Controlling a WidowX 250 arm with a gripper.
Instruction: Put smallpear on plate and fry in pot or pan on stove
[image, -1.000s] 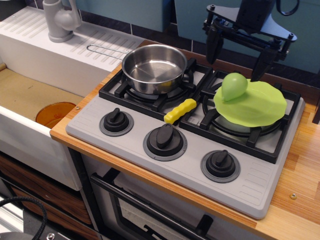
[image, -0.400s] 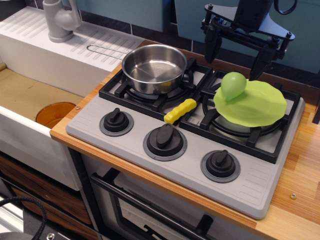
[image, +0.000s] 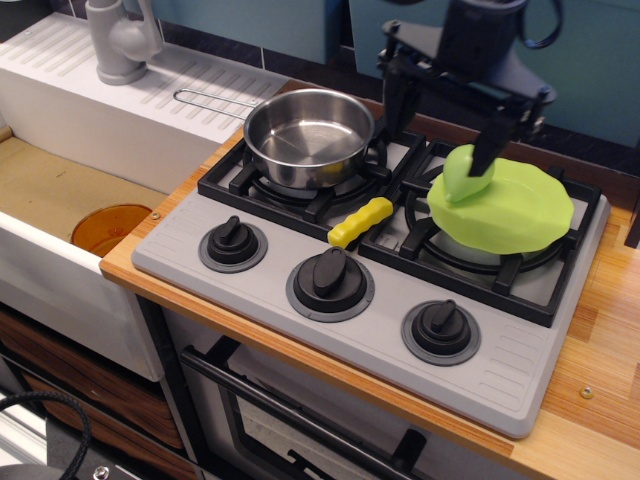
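The single view looks down at a wooden counter (image: 610, 330) from its front edge. The stove (image: 380, 300) fills most of the counter, running from the left edge toward the right, with three knobs (image: 325, 275) in a row along its front.

On the rear left burner sits the pan (image: 308, 135), upright and holding nothing that can be made out; its wire handle (image: 210, 97) reaches left past the counter's left edge, over the white drainboard (image: 120, 100). The fry (image: 361, 221) lies on the grey stove top near the middle, just in front of the grates, tilted, with its right end touching or nearly touching the grate between the two burners. It is well apart from the pan's inside.

On the right burner, toward the counter's rear right, rests the plate (image: 515, 215), lying a little tilted on the grate. The pear (image: 462, 176) sits on the plate's left rear rim area, tip pointing down and to the front left.

The gripper (image: 440, 115) hangs over the rear of the stove at the right burner, its black fingers (image: 393, 95) spread wide with nothing between them. The right-hand finger comes down right beside the pear's top; whether it touches cannot be told.

Left of the counter is a sink (image: 60, 190) with an orange disc (image: 108, 226) in it, and a grey faucet (image: 120, 40) behind.
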